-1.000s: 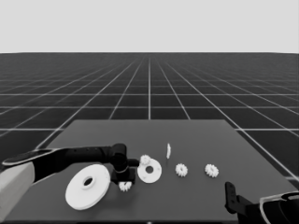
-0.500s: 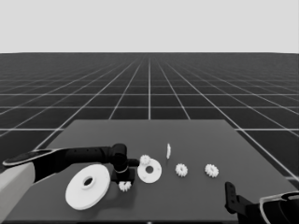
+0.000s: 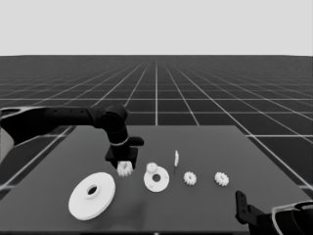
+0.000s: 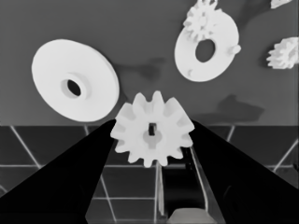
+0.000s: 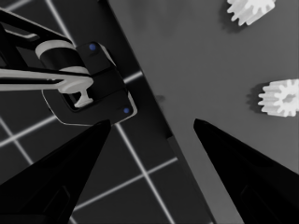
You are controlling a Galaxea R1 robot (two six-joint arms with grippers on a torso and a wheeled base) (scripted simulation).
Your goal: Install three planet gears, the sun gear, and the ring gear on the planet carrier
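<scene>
- White and wide, the larger round part lies flat at the table's left — not yet needed, but near enough to the working arm that a low swing could nudge it.
- The left gripper holds a small gear pinched between its two fingers, raised between the two round parts; the left wrist view shows the teeth gripped on both sides. If the grip is off-centre, the gear may tilt and miss its seat.
- The smaller round part already carries one gear at its far edge; a clumsy placement could knock that one off or shift the disc.
- A thin white piece stands just beyond, apart.
- Two loose gears wait further right.
- The right gripper is parked at the lower right corner, fingers spread and empty.
</scene>
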